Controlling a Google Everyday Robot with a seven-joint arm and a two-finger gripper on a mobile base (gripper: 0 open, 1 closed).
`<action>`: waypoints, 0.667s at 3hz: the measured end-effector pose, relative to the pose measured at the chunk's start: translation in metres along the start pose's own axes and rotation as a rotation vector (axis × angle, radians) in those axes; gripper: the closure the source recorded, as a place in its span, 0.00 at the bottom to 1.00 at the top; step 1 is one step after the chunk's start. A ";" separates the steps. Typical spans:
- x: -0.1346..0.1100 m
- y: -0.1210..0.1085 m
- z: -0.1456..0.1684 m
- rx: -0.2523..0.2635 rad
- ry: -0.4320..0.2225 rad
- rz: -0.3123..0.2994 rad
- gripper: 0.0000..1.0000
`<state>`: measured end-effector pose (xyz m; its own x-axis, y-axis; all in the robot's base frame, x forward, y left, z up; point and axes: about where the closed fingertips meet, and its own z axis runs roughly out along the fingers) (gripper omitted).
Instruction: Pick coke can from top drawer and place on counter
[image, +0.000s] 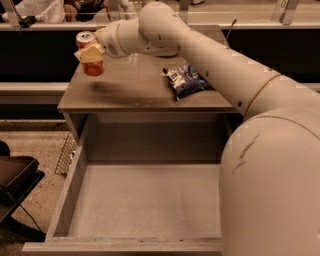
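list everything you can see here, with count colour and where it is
coke can: 1, orange-red with silver top, in the air over the counter's left side
chip bag: 1, blue and white, lying on the counter right of middle
counter: 1, glossy grey-brown, top of the cabinet
drawer: 1, grey, pulled open below the counter, nothing visible inside
wire basket: 1, dark, on the floor left of the cabinet
arm: 1, white, reaching from the right across the counter
end effector: 1, tan fingers, opening around the coke can above the counter's left side
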<state>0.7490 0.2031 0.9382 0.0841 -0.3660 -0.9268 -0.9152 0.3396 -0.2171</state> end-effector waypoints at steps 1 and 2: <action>0.000 0.003 0.004 -0.007 0.000 0.000 0.20; 0.000 0.005 0.006 -0.011 0.000 0.000 0.00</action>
<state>0.7468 0.2101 0.9353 0.0838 -0.3655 -0.9270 -0.9196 0.3300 -0.2132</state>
